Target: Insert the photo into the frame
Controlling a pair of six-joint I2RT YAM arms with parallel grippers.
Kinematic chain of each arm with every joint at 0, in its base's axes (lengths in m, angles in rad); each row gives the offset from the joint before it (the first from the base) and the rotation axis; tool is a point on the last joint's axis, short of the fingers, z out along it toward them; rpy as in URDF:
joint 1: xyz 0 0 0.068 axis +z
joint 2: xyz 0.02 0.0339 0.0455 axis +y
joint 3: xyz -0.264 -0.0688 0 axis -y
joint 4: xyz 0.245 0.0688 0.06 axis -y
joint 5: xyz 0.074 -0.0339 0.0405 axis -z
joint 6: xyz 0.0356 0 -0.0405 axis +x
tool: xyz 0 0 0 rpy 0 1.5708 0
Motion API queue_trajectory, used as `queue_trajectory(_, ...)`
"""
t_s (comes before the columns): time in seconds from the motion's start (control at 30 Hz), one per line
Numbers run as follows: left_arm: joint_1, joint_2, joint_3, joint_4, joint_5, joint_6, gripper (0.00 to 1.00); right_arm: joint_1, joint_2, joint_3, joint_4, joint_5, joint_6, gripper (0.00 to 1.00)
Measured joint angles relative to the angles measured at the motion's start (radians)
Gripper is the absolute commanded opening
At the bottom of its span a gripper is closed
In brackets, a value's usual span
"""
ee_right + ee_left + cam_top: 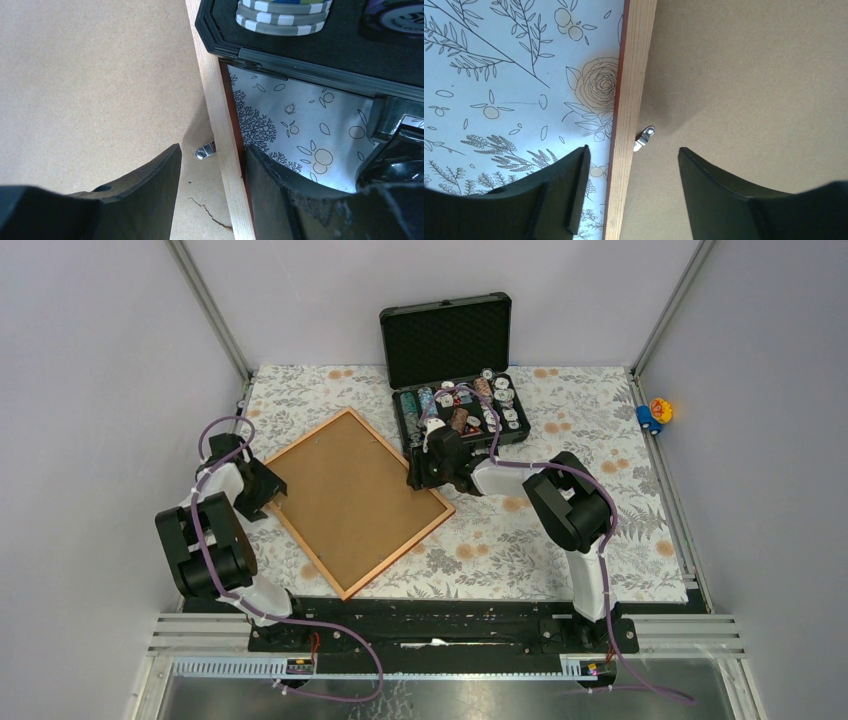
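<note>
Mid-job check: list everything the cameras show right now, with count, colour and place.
frame: one, orange-brown wood, back up, left of table centre
backing board: one, brown, inside the frame
clips: two seen, silver, one by each gripper
case: one, black, open, far side
chips: several stacks, mixed colours, in the case
tablecloth: one, white floral, under everything
toy: one, blue-yellow-red, beyond the right edge
photo: none in view
left gripper: black, open, straddling the frame's left edge
right gripper: black, open, straddling its right edge
</note>
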Motion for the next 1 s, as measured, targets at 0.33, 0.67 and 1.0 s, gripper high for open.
queue_trajectory(0.33, 0.000, 0.023, -0.002, -0.009, -0.028, 0.005, 0.40, -0.006, 0.000, 0.000, 0.000, -0.016, 0.001, 0.57)
queue_trajectory(0.67, 0.005, 0.054, 0.002, -0.023, -0.047, -0.014, 0.40, -0.006, 0.000, 0.000, 0.000, -0.017, 0.004, 0.57)
queue_trajectory(1.0, 0.011, 0.032, -0.004, -0.025, -0.049, -0.007, 0.51, -0.007, 0.000, 0.000, 0.000, -0.020, 0.007, 0.57)
